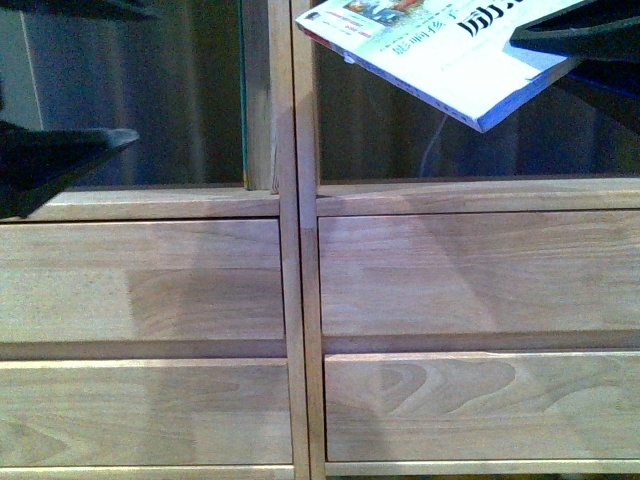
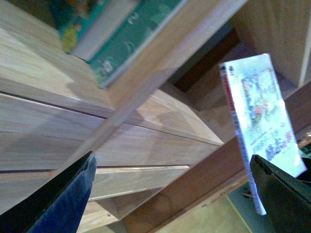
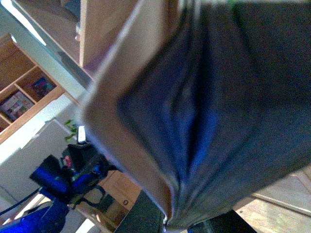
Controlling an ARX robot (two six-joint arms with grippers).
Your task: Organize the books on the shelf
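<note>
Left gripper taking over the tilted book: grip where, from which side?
Grip the book at its free end by the shelf centre post, opposite the right gripper. Come from the robot's left, pinching across the thin covers: it's flat, tilted, that end hangs clear.

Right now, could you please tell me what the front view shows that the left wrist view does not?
Only the front view: all four drawer fronts together, seen square-on, and the right gripper plainly on the book's cover. Only the left wrist view: green-covered books in a compartment, and the floor. Both: the tilted white paperback, the light-wood shelf and the open left gripper.
</note>
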